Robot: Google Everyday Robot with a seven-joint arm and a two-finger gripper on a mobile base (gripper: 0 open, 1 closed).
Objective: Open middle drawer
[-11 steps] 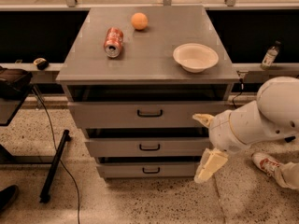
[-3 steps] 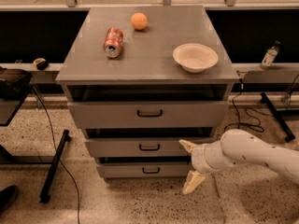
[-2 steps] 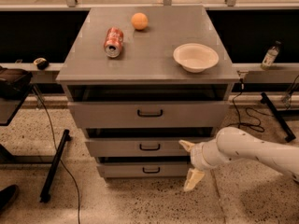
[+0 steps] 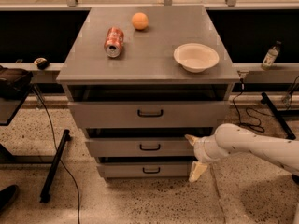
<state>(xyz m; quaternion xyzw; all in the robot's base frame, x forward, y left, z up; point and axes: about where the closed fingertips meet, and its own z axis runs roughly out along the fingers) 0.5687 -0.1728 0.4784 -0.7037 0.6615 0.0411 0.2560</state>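
Note:
The grey cabinet has three stacked drawers. The middle drawer [image 4: 140, 147] is a grey flat front with a small black bar handle [image 4: 150, 147], and it looks closed. My gripper [image 4: 194, 156] is at the right end of the middle drawer front, low beside the cabinet. Its two cream fingers are spread apart, one [image 4: 191, 139] at the drawer's top edge and one [image 4: 197, 171] down by the bottom drawer. It holds nothing and is well right of the handle.
On the cabinet top [image 4: 149, 55] lie a red soda can [image 4: 113, 41], an orange [image 4: 139, 21] and a white bowl [image 4: 196, 57]. The top drawer [image 4: 149, 113] and the bottom drawer [image 4: 147, 170] sit above and below. A bottle [image 4: 270, 55] stands on the right ledge. Cables and a black stand leg [image 4: 53, 167] lie on the floor at the left.
My arm has swept left and lowered from the cabinet's right side, bringing the gripper up against the right end of the middle drawer front. In the last second it has kept moving steadily.

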